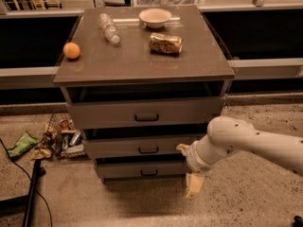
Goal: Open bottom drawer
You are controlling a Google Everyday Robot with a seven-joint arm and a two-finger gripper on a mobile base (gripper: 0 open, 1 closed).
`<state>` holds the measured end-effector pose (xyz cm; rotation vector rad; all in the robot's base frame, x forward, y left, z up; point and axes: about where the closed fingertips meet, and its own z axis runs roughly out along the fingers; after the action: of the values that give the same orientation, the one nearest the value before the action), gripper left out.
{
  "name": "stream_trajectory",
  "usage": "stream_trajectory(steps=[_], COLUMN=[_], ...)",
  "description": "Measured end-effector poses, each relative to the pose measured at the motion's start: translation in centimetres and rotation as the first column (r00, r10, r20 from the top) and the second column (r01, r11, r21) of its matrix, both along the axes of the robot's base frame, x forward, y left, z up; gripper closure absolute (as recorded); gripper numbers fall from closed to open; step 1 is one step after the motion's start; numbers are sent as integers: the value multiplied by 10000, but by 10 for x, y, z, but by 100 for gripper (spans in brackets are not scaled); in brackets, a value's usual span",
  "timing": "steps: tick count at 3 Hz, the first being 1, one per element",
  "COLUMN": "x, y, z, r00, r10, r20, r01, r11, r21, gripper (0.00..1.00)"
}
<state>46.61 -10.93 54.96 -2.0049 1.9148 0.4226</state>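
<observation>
The bottom drawer (137,169) is the narrowest, lowest front of the grey-brown cabinet, with a small dark bar handle (149,172) at its centre. It looks shut or nearly shut. My gripper (192,184) hangs on the white arm (246,143) just off the drawer's right end, to the right of the handle, low and close to the floor. It holds nothing that I can see. The arm covers the right ends of the middle and bottom drawer fronts.
The middle drawer (142,147) and top drawer (142,113) sit above. On the cabinet top (132,63) lie an orange (71,50), a plastic bottle (109,28), a bowl (155,17) and a drink can (165,43). Litter (59,137) and a black pole (31,193) lie on the floor to the left.
</observation>
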Motion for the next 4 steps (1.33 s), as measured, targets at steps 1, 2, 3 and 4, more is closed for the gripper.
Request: stream_trajectory(steps=[1, 2, 3, 4], x=[0, 0, 8, 25], y=[15, 15, 13, 14], z=[-43, -43, -77, -143], r00=[9984, 9984, 9979, 9990], r10=[112, 112, 95, 271], r20=[-560, -561, -635, -357], r01=[-65, -65, -9, -199], r11=[9965, 9965, 9910, 9818], r21=[834, 835, 1338, 1891], gripper=[0, 0, 0, 0])
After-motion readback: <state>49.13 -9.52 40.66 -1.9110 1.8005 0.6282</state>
